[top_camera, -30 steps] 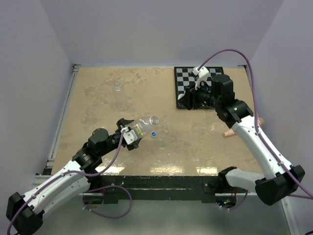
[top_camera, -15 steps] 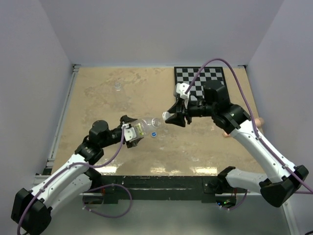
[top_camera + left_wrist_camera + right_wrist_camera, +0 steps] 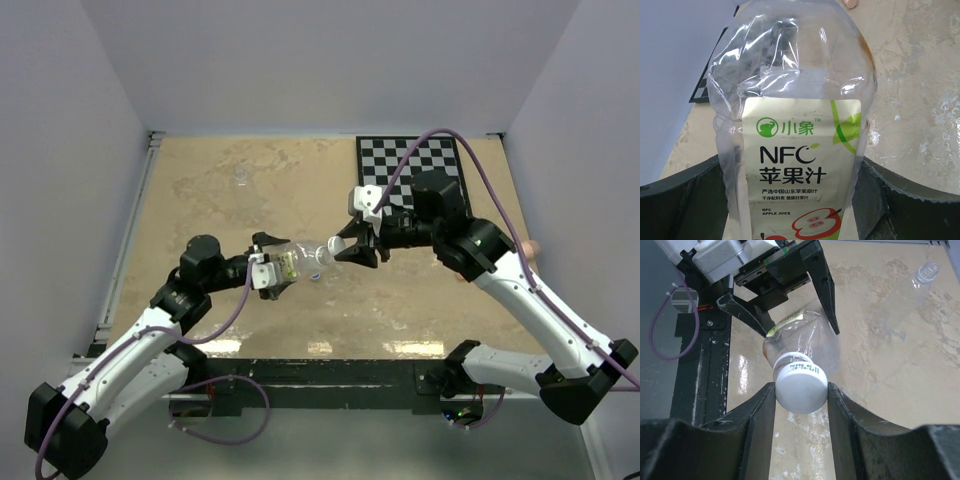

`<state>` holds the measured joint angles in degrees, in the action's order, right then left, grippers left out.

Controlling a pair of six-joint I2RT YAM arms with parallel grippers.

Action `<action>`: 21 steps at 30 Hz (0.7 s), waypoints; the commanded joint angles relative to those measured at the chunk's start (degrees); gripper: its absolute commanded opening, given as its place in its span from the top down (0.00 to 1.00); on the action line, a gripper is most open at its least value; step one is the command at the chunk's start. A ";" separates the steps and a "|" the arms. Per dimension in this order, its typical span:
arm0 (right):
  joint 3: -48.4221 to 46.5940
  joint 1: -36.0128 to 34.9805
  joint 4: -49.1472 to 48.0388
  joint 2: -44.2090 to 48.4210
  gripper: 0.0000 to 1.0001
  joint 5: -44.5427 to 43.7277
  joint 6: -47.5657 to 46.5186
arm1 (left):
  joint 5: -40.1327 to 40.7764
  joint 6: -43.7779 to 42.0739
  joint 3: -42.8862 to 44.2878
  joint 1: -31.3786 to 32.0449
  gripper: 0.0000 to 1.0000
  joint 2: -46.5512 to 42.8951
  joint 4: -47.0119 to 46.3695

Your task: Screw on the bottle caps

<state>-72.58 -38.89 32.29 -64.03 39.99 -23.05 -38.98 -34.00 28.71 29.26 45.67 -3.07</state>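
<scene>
Beige stone-patterned desk (image 3: 200,210), lavender walls on three sides. Left jaws are clamped across the labelled body of the taller bottle (image 3: 800,150), which hangs above the desk, steeply tilted, mouth end up. Its long axis runs from left arm to right arm, mouth toward the right jaws. Right jaws are clamped on the white cap (image 3: 801,389), set against the bottle mouth and apparently in line with the neck. Judged next: rotation about that axis. Open room surrounds the joint; the short bottle (image 3: 240,178) stands well apart.
</scene>
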 commanded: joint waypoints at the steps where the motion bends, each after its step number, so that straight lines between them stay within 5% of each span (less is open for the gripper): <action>1: -2.31 -1.53 1.19 0.84 1.00 -0.17 -2.70 | -2.59 -1.69 -0.41 -0.43 1.00 -2.25 -2.29; 21: -2.39 -4.52 1.28 -1.27 1.00 -3.60 -3.14 | -3.47 2.80 -1.11 -0.43 1.00 -1.73 -4.75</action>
<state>-73.03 -42.59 33.45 -64.99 38.02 -25.30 -39.64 -32.42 28.14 29.26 43.92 -3.73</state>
